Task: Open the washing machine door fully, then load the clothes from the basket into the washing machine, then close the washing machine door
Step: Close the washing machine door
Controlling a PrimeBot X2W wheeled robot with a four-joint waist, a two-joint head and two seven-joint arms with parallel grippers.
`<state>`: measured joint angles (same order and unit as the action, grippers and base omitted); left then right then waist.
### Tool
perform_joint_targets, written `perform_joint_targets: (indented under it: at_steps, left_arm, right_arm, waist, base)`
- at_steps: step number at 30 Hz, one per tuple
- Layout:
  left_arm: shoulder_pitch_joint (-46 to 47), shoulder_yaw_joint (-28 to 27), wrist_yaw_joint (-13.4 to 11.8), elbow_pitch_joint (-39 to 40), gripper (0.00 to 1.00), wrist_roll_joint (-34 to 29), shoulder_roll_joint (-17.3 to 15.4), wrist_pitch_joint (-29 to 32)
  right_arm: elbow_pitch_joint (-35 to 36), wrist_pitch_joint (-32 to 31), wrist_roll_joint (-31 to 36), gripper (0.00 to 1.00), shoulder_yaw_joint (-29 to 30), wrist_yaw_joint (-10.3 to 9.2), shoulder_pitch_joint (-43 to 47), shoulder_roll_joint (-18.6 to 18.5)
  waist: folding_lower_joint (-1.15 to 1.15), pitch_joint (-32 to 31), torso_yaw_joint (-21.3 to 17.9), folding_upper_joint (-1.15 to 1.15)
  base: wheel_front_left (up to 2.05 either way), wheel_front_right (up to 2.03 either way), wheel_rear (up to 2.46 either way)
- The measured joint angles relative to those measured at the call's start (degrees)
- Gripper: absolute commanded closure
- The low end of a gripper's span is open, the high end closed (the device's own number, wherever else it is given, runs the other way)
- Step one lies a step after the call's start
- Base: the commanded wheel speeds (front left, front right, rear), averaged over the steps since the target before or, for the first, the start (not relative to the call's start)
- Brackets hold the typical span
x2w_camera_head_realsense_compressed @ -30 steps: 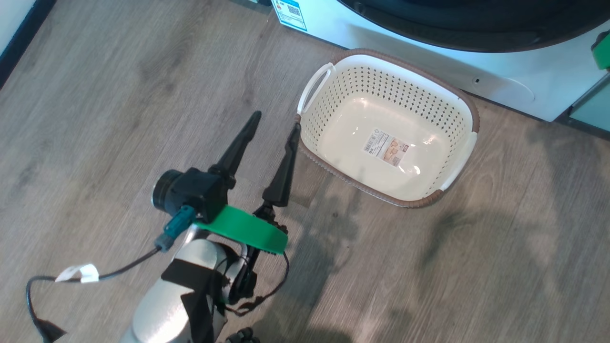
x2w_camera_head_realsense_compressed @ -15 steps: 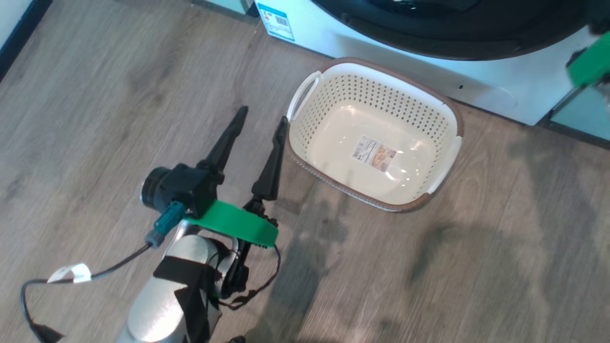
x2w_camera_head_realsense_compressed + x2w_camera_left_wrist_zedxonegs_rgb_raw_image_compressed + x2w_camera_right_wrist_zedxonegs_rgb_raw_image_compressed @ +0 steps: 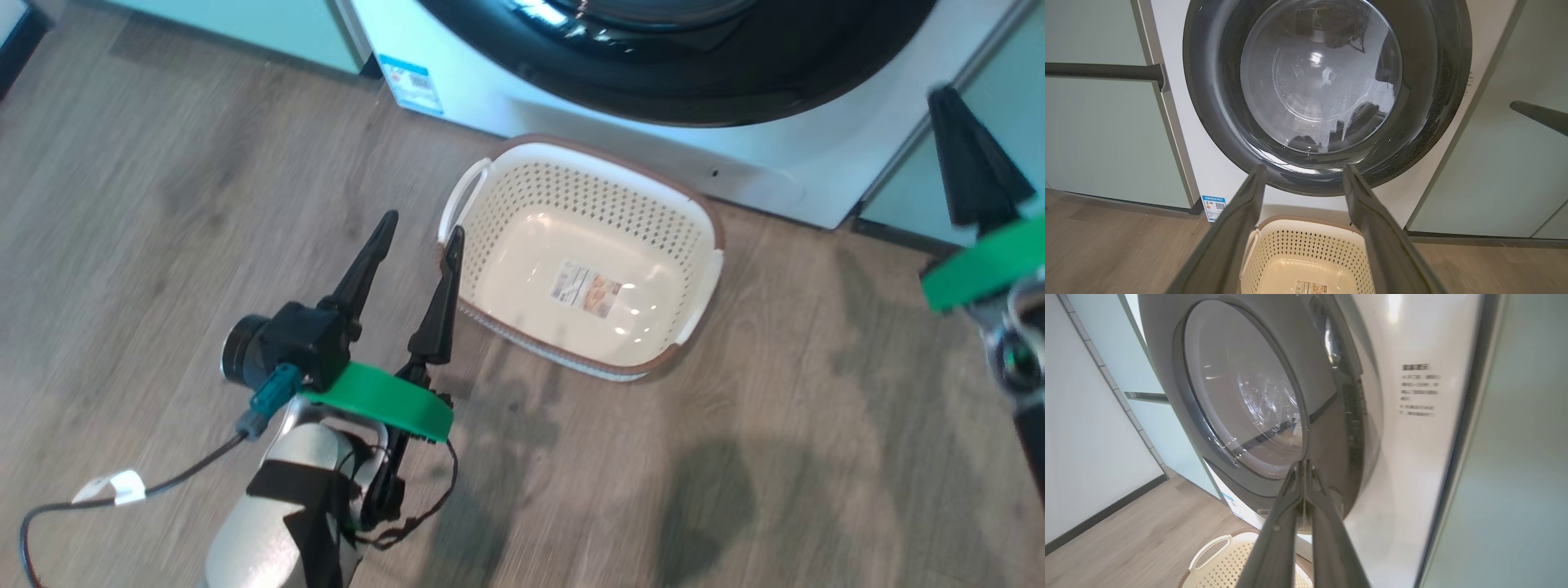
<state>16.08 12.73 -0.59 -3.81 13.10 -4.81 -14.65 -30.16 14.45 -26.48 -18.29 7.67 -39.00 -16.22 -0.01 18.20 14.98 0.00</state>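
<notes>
Far left of the basket [image 3: 571, 192]: grey-brown wood-plank floor [image 3: 147, 204], with a pale green cabinet panel [image 3: 245, 20] behind it. Just left of the basket: left gripper [image 3: 423, 222], fingers spread wide with nothing between them, tips pointing toward the machine. In the head view its inner fingertip overlaps the basket's left white handle [image 3: 464, 192]; contact uncertain. The basket stands upright on the floor, mouth up, label [image 3: 589, 287] showing on its bottom. Its long axis runs handle to handle, roughly along the machine front, the right end a little nearer the robot. Directly behind the basket: washing machine [image 3: 490, 90], white front, blue QR sticker [image 3: 411, 83] low at its left corner. Above the basket: washing machine door [image 3: 1429, 122], glossy black rim, glass bowl facing out toward the robot, seated flat against the machine front. Well right of the basket: right gripper [image 3: 945, 96], fingers pressed together, gripping nothing, pointing up beside the machine's right edge. In the right wrist view its tips lie over the door's rim; touching or not, cannot tell.
</notes>
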Motion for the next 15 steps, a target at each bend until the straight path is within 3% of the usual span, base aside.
perform_joint_targets:
  at_steps: [1,3,4,5,8,15]
  left_arm:
    - [-0.18,0.0,0.01,-0.23,0.0,0.0,-0.09,0.0]
    - [-0.7,0.01,0.02,-0.64,0.0,0.0,-0.33,0.0]
    - [-1.01,0.0,0.12,-0.83,0.0,0.01,-0.49,0.0]
    - [-1.01,0.0,0.12,-0.83,0.0,0.01,-0.49,0.0]
    - [-1.92,0.0,0.44,-1.1,0.0,0.01,-1.19,0.02]
    - [-5.01,-0.37,0.38,-1.16,0.0,0.03,-2.59,1.55]
  right_arm:
    - [1.22,0.0,0.7,0.82,1.45,0.0,1.93,0.09]
    - [3.9,-0.01,1.98,0.76,4.09,0.0,5.87,0.63]
    - [5.11,-0.01,2.75,0.65,5.38,0.0,7.81,1.05]
    - [5.11,-0.01,2.75,0.38,5.38,0.0,7.81,1.05]
    - [8.53,-0.71,4.86,0.03,9.17,0.0,13.45,2.9]
    - [15.62,-3.59,9.1,0.0,15.45,0.0,24.02,7.25]
  waist:
    - [0.0,-0.41,-0.32,0.0]
    - [0.0,-1.26,-0.98,0.0]
    - [0.0,-1.69,-1.3,0.0]
    - [0.0,-1.69,-1.3,0.0]
    - [0.0,-3.14,-2.18,0.0]
    - [0.0,-6.38,-4.87,0.0]
  base:
    - [0.0,0.0,0.0]
    - [0.0,0.0,0.0]
    - [0.0,0.0,0.0]
    - [0.0,0.0,0.0]
    - [0.0,0.0,0.0]
    - [0.0,0.0,0.0]
